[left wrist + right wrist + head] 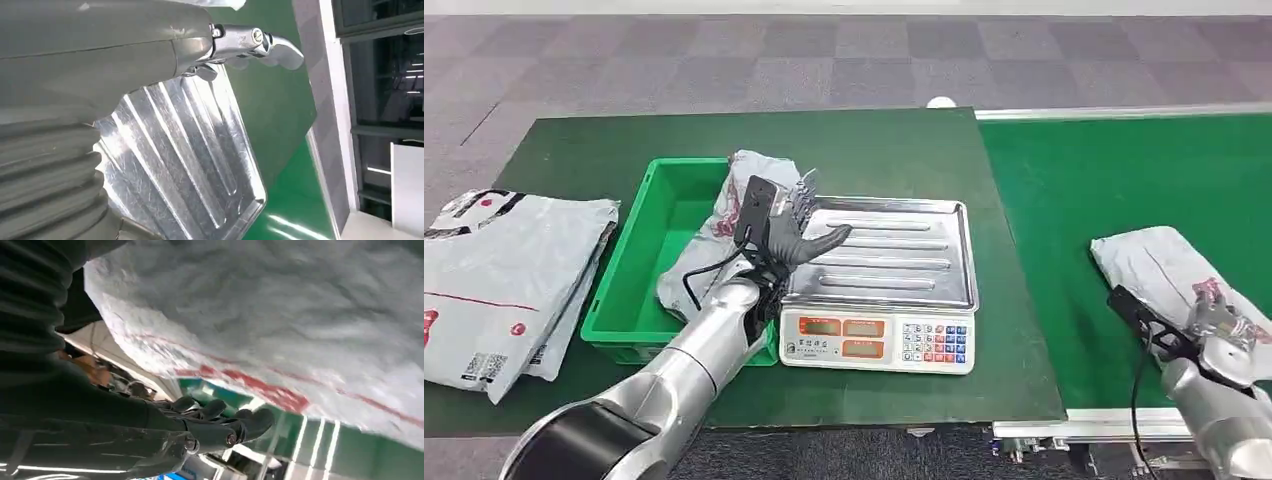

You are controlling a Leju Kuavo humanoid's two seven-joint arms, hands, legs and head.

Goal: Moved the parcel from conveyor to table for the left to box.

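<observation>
Now crumpled grey parcel [1169,265] with red print on conveyor [1064,200], right hand [1224,330] open at it, left hand [789,225] open.

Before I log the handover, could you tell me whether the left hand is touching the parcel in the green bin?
Cannot tell. In the head view the left hand overlaps the parcel lying in the green bin, hiding any gap; the left wrist view shows the scale tray instead.
</observation>
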